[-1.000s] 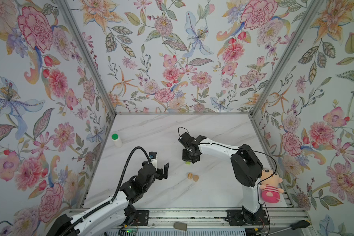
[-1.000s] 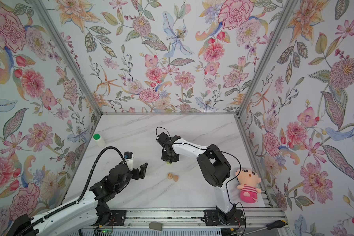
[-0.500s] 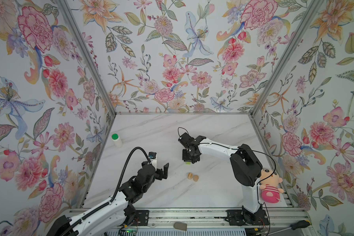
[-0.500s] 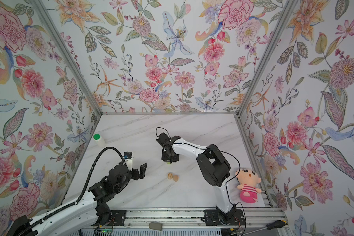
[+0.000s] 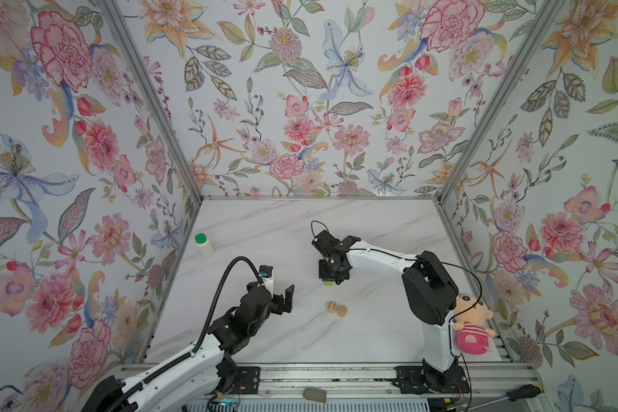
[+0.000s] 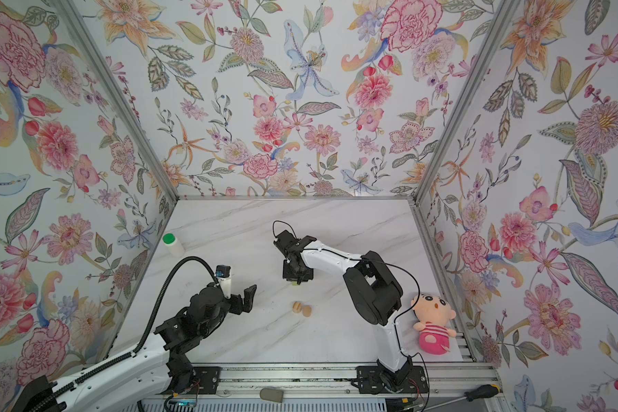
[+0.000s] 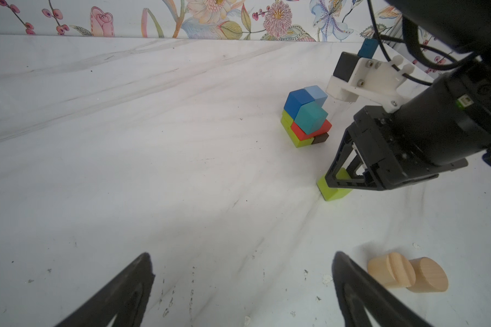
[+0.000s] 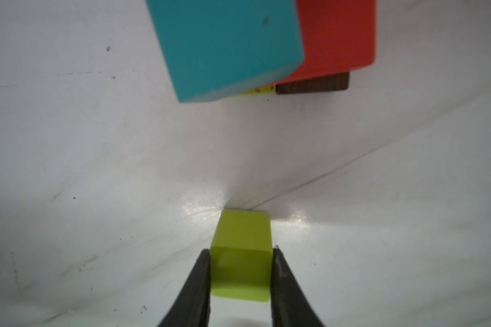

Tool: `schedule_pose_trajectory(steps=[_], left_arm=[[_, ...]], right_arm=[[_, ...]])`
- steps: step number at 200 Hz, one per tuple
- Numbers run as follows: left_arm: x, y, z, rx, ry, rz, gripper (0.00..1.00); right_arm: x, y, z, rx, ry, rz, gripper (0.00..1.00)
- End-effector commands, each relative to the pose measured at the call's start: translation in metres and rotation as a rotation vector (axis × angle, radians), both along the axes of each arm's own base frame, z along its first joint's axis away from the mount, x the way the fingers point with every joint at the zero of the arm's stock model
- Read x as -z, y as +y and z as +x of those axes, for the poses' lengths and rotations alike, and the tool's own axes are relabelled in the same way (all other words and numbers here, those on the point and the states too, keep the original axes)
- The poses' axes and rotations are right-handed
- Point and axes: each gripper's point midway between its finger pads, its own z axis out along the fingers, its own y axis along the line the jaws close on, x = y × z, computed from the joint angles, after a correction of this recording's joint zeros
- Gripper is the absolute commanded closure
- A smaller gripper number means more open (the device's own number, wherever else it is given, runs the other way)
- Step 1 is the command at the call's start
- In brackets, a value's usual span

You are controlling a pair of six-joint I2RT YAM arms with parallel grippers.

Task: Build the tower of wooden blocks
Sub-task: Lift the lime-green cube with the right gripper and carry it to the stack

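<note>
My right gripper (image 8: 241, 252) is shut on a small yellow-green wood block (image 8: 241, 254) that rests on the white table, its fingers pressed to both sides. The left wrist view shows this block (image 7: 333, 191) under that gripper (image 7: 336, 181). Just beyond it stands the tower (image 7: 305, 119): yellow-green and brown blocks at the bottom, red above, teal and two blue on top. In both top views my right wrist hides the tower. Two tan rounded pieces (image 5: 337, 309) (image 7: 407, 273) lie loose, side by side. My left gripper (image 5: 282, 298) (image 7: 243, 260) is open and empty, left of them.
A white green-capped bottle (image 5: 204, 244) stands by the left wall. A pink plush doll (image 5: 473, 330) leans beside the right arm's base. A screwdriver (image 5: 523, 392) lies on the front rail. Flowered walls close in three sides.
The right jaws have closed the last bit onto the yellow-green block. The left arm has stayed about where it was.
</note>
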Motion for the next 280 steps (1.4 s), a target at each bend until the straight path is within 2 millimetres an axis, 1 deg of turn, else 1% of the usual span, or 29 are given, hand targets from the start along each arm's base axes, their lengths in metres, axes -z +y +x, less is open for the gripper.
schedule_pose_trajectory(steps=[1,54,64,66,69,97,133,171,218,280], left_arm=[[0.000,0.003,0.004,-0.010,0.004,0.017,0.01],[-0.009,-0.007,0.014,-0.003,0.001,0.020,0.01],[-0.011,-0.008,0.016,-0.006,0.001,0.020,0.01],[-0.012,-0.009,0.016,-0.006,0.000,0.020,0.01],[-0.012,-0.010,0.017,-0.005,0.001,0.018,0.01],[-0.016,-0.015,0.023,-0.011,0.002,0.010,0.01],[-0.019,-0.021,0.029,-0.017,0.013,-0.001,0.01],[-0.021,-0.023,0.035,-0.035,0.019,-0.006,0.01],[-0.024,-0.024,0.038,-0.042,0.019,0.004,0.01],[-0.020,-0.021,0.036,-0.052,0.025,0.005,0.01]], right_arm=[[-0.030,-0.013,0.010,-0.010,-0.047,0.009,0.71],[-0.053,-0.048,0.033,0.010,-0.098,0.021,0.71],[-0.056,-0.047,0.035,-0.007,-0.105,0.024,0.71],[-0.056,-0.054,0.041,0.013,-0.107,0.023,0.71],[-0.057,-0.058,0.044,0.017,-0.109,0.024,0.71],[-0.059,-0.064,0.059,0.004,-0.114,0.037,0.71],[-0.057,-0.065,0.075,-0.024,-0.113,0.050,0.71],[-0.053,-0.057,0.083,-0.054,-0.104,0.074,0.71],[-0.051,-0.050,0.086,-0.073,-0.095,0.093,0.71],[-0.047,-0.045,0.088,-0.084,-0.089,0.103,0.71]])
